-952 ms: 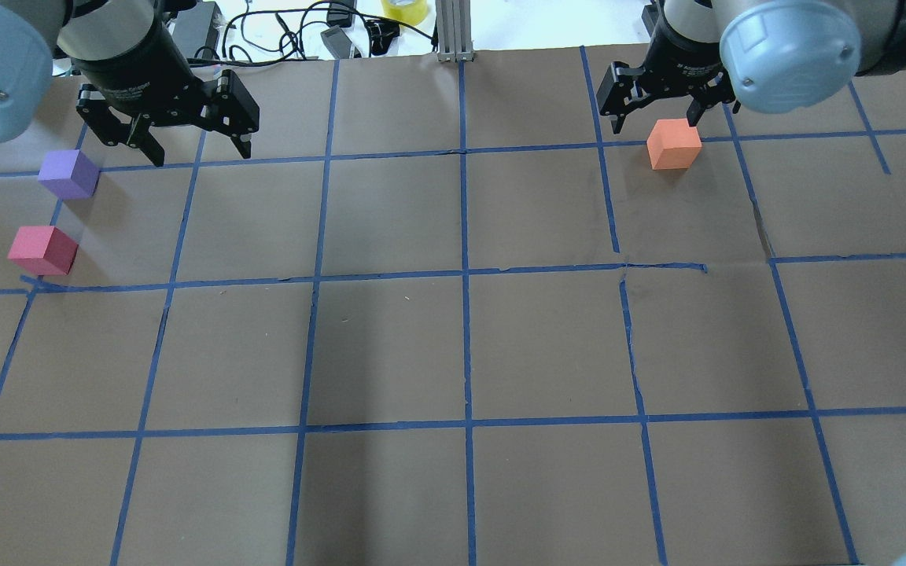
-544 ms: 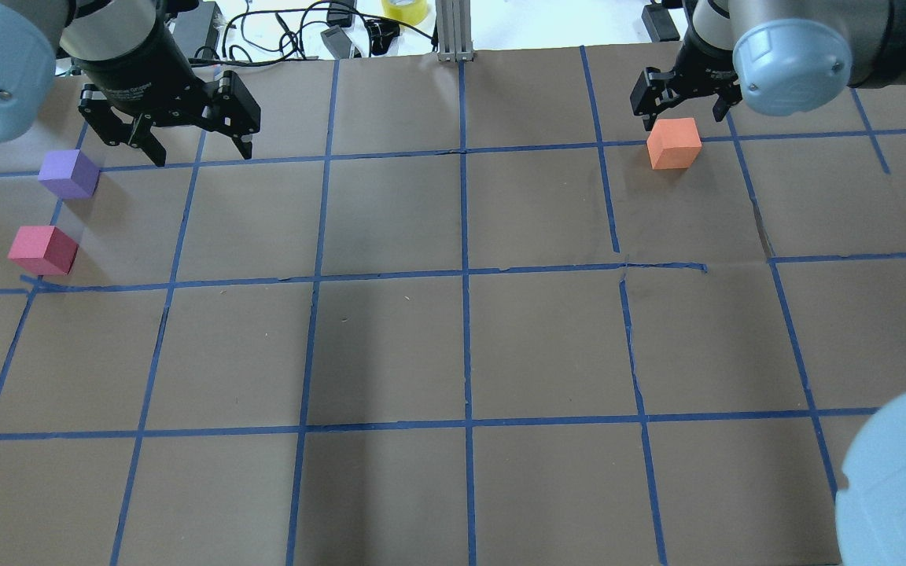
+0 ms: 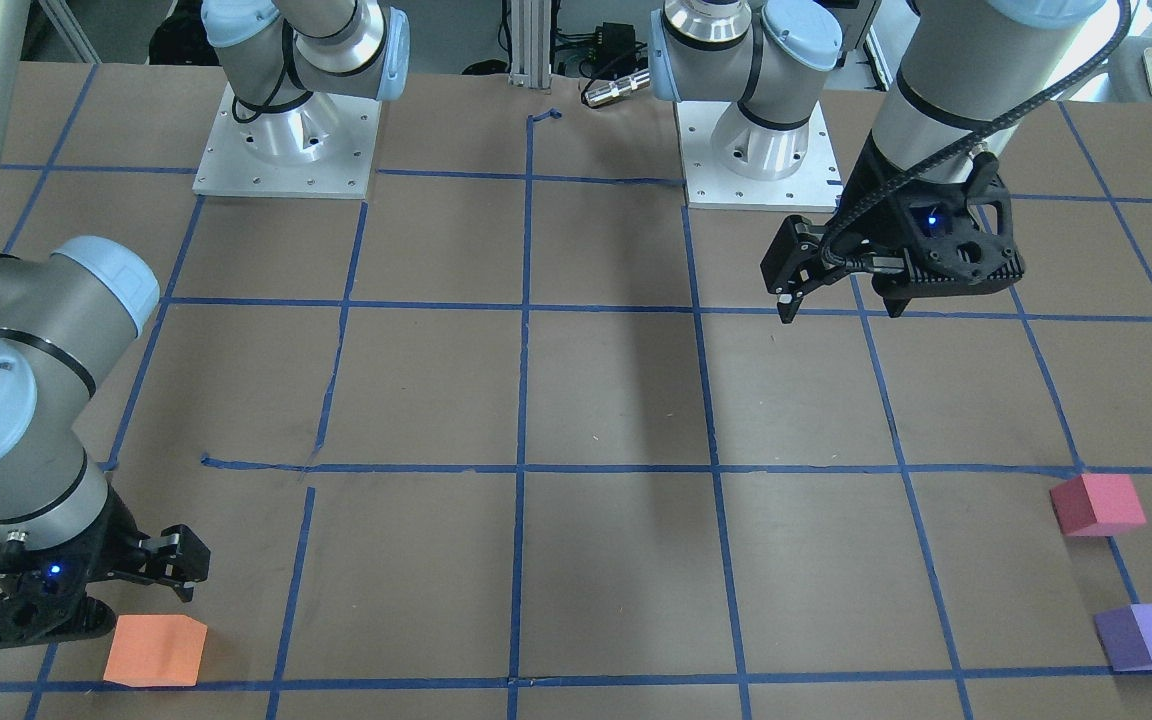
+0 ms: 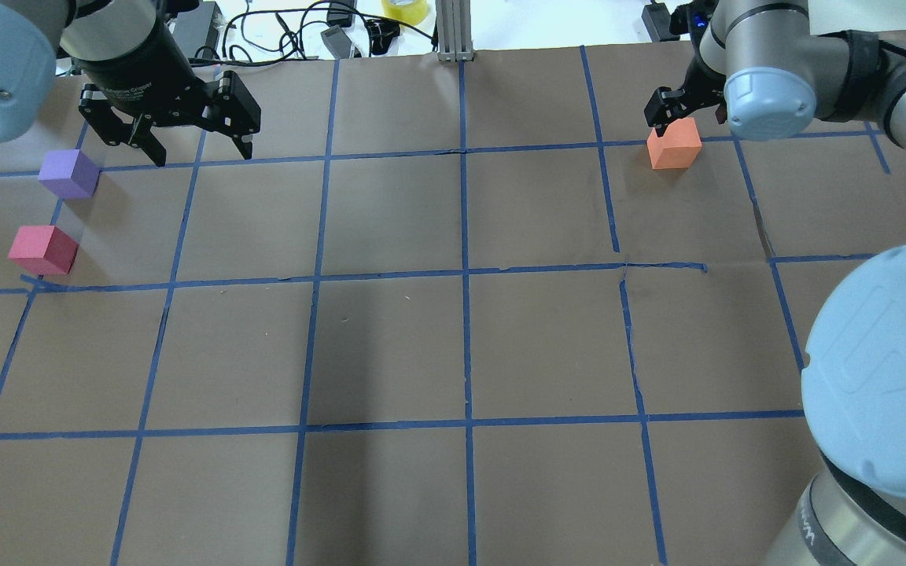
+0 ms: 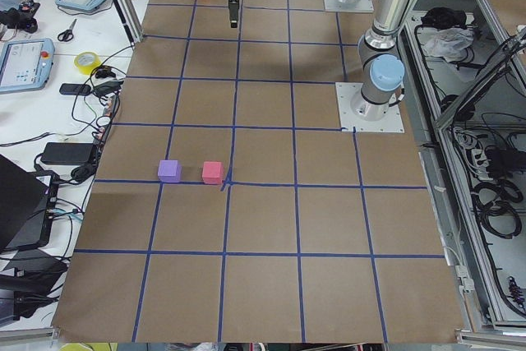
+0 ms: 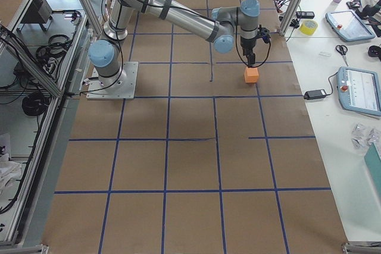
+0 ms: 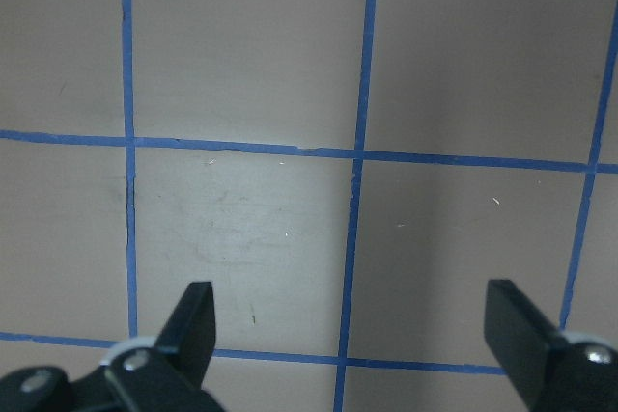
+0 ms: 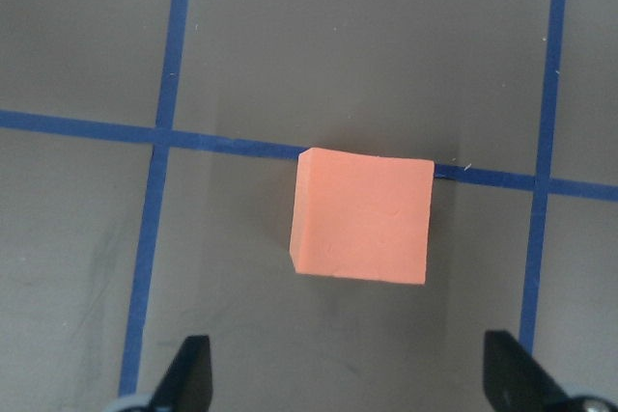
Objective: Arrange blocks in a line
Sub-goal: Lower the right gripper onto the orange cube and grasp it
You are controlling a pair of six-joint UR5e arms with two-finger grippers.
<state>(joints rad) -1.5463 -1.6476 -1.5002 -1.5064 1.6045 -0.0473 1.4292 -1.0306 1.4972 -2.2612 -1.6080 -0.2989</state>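
The left gripper (image 4: 201,156) gapes empty; the right gripper (image 8: 352,364) gapes above the orange block (image 4: 673,144), upper right overhead.

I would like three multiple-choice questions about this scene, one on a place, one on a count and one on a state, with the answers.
1. Which block lies under the right gripper? A. purple B. pinkish-red C. orange
2. How many blocks are there? A. two B. three C. four
3. The left gripper is: A. open and empty B. shut on a block C. open around a block

Answers:
1 C: the right wrist view shows the orange block just ahead of it.
2 B: the overhead view shows that one, the pinkish-red block and the purple block.
3 A: the left wrist view shows it spread wide, holding nothing.
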